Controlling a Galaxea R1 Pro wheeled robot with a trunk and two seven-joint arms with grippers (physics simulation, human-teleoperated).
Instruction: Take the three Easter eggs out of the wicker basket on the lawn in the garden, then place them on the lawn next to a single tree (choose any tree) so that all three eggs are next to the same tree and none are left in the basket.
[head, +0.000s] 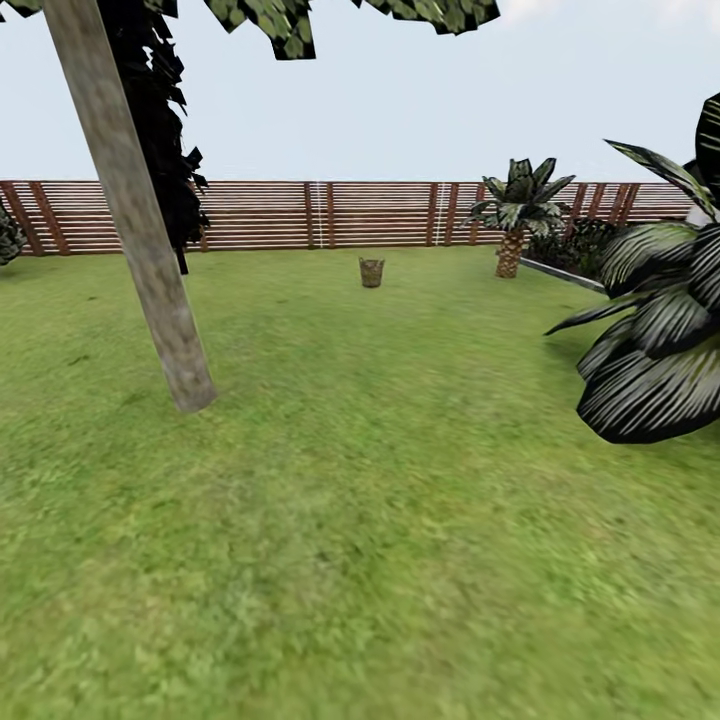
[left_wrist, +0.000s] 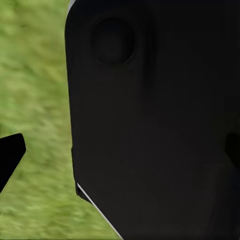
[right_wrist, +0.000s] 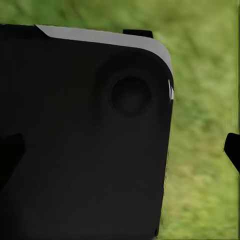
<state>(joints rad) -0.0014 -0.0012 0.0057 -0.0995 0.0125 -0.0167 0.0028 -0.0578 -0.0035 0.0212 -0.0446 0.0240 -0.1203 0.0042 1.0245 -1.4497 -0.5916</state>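
Basket (head: 372, 272) stands far off mid-lawn (head: 360, 520) before the fence (head: 320, 214), so drive straight, passing right of the near-left tree (head: 150, 270); both grippers' spread I cannot tell.

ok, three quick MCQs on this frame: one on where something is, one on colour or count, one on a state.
1. Where does the wicker basket stand?
A. on the lawn, far ahead, short of the fence
B. against the pale trunk
C. under the palm

2. What colour is the slatted fence?
A. white
B. reddish brown
C. grey

3. How does the pale tree trunk stand?
A. lying flat
B. upright
C. leaning

Answers:
1 A: in the head view the basket sits alone on the lawn, apart from the trunk and the small palm.
2 B: the horizontal slats are brown.
3 C: its top tilts toward the view's left.
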